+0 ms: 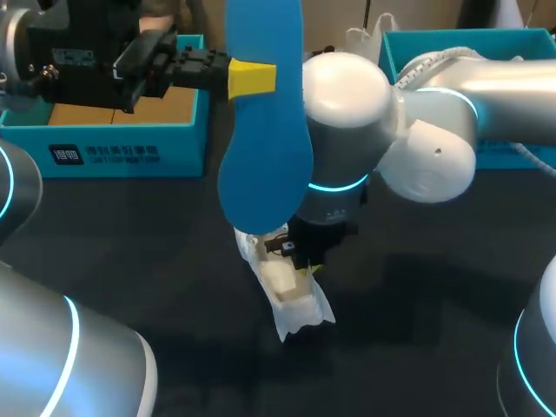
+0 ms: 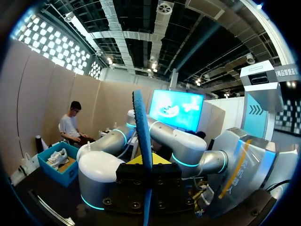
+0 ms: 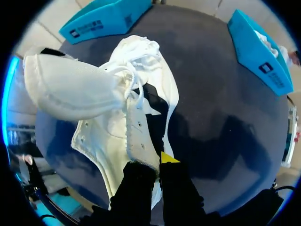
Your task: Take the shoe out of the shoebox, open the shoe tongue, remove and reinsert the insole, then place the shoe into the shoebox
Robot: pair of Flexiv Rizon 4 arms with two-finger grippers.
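- Head view: the left gripper (image 1: 252,78) is being held raised just left of the middle of the view, its yellow-tipped fingers pressed onto the blue insole (image 1: 261,156). The insole is being carried upright, hanging down below the fingers.
- Head view: the right gripper (image 1: 304,265) is being pointed down at the white shoe (image 1: 295,304), which is lying on the table directly under it, below the insole's lower end.
- Head view: a teal shoebox (image 1: 130,152) is sitting just under and behind the left gripper; a second shoebox (image 1: 452,43) is sitting well beyond the right gripper.
- Left wrist view: the insole is being seen edge-on, standing straight up from between the fingers and being pinched from both sides. The right arm is crossing ahead of it.
- Right wrist view: the fingers are being closed on the shoe's eyelet side wall, one inside the opening and one outside. The tongue (image 3: 70,89) is being shown folded out, off to one side ahead of the fingers, with the laces (image 3: 141,52) loose beyond it.
- Right wrist view: both shoeboxes are lying far ahead of the gripper, well apart from the shoe.
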